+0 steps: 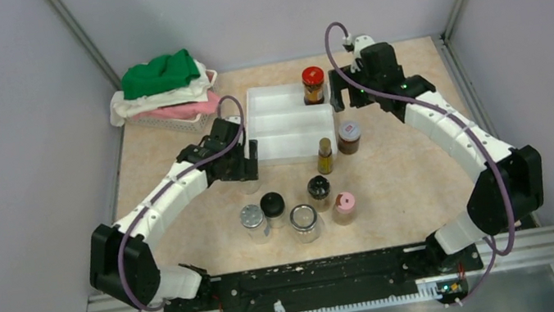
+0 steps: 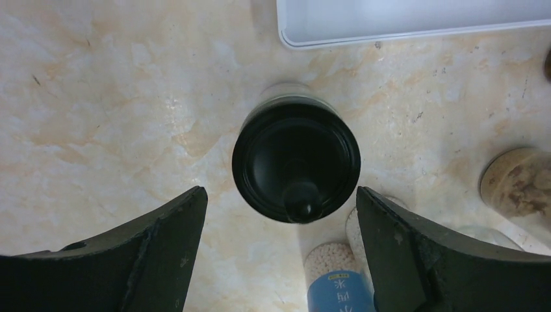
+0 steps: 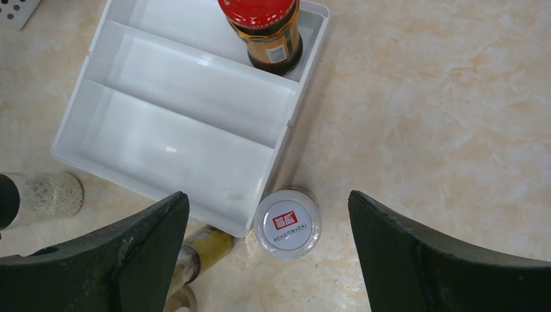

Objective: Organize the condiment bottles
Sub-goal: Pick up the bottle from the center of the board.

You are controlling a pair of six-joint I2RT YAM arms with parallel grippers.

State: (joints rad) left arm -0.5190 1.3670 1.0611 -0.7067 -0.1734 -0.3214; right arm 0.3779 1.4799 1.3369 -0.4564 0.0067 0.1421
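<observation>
The left gripper (image 2: 278, 195) is spread wide and holds nothing. A black-capped bottle (image 2: 295, 162) stands upright between its fingers, clear of one; contact with the other cannot be told. Behind the jaws, a blue-labelled jar (image 2: 334, 273) is half hidden by that finger, and outside it a brown jar (image 2: 520, 185) is cut off at the edge. The white tray (image 2: 416, 29) lies ahead. The right gripper (image 3: 268, 198) also gapes empty over a white-red-capped jar (image 3: 287, 224), with a slim amber bottle (image 3: 201, 250) partly behind one finger. Far ahead, a red-capped jar (image 3: 263, 26) stands in the tray's farthest compartment.

Both arms extended, left tool (image 2: 281, 218) jaws spread wide, right tool (image 3: 269, 224) jaws parted
</observation>
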